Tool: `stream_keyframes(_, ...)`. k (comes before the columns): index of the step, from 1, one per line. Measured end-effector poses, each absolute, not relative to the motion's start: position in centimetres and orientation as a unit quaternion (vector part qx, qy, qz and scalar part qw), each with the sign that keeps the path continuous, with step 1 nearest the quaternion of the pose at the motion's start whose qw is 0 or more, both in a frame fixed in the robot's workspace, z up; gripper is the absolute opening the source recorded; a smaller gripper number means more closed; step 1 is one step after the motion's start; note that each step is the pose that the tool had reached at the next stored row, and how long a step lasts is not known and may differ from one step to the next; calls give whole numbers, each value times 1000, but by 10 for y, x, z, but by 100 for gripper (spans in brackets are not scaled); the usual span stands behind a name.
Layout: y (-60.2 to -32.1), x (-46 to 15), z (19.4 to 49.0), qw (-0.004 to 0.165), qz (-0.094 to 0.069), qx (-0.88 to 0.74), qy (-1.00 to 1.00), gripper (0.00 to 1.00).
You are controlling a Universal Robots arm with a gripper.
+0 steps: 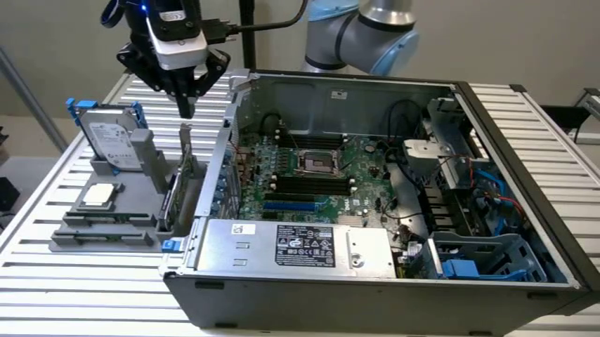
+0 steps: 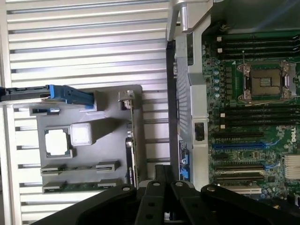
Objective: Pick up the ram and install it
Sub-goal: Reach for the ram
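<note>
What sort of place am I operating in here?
Probably a robotics lab bench for computer assembly: an open grey metal desktop computer case with a green motherboard sits on a white slatted metal table, beside a grey plastic fixture holding spare parts.

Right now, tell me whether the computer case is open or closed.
Open: the computer case has no side panel; its motherboard lies exposed.

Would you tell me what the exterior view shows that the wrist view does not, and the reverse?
Exterior view: the shut gripper hanging above the grey holder, the arm, the labelled power supply and the blue drive cage.
Wrist view: the holder's slots from straight above, and the expansion card edge-on.
Shared: the holder, the square processor lying in it, and the motherboard inside the open case.
</note>
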State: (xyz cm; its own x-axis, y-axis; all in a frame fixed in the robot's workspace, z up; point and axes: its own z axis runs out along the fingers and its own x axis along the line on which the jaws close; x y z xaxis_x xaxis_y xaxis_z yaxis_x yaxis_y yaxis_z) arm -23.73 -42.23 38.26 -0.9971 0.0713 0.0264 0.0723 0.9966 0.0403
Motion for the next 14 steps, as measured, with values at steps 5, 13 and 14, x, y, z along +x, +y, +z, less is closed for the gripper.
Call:
stream_keyframes(5,-427,-252,380,13,-18,-36,-999,11)
stream_keyframes(13,-437,-274,376,13,-15,-36,-999,11)
stream_keyframes(14,-438,-277,376,13,-15,-36,-999,11)
